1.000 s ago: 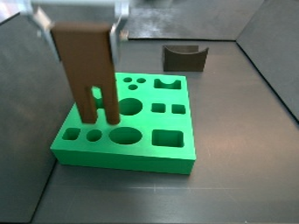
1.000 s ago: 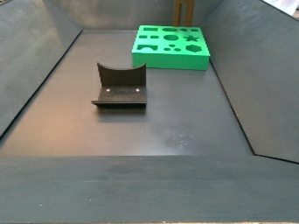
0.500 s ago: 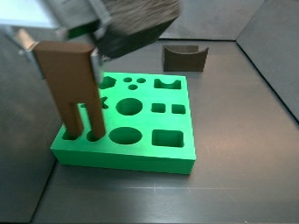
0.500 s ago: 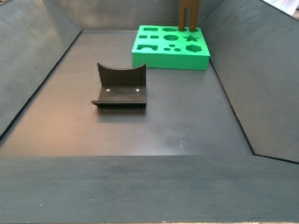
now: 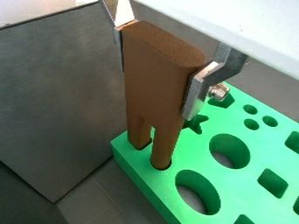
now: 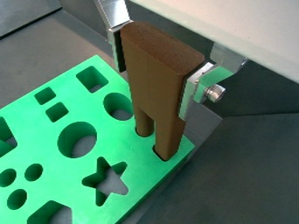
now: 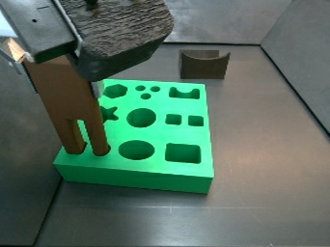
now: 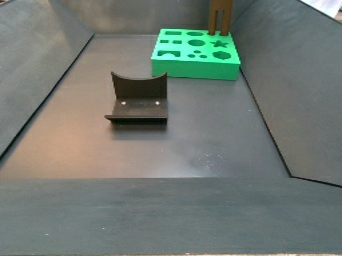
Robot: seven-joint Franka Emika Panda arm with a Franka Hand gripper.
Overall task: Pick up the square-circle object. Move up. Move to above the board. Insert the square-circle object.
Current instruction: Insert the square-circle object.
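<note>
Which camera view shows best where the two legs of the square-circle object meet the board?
A wrist view: the square-circle object, held in the gripper, fills the frame and both legs enter holes at the board edge. In a side view the legs show too, the top part hidden. In the distant side view it is tiny.

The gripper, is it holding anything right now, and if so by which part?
Yes. The gripper is clamped on the square-circle object, gripping its solid upper end, while the two legs reach down into the board.
</note>
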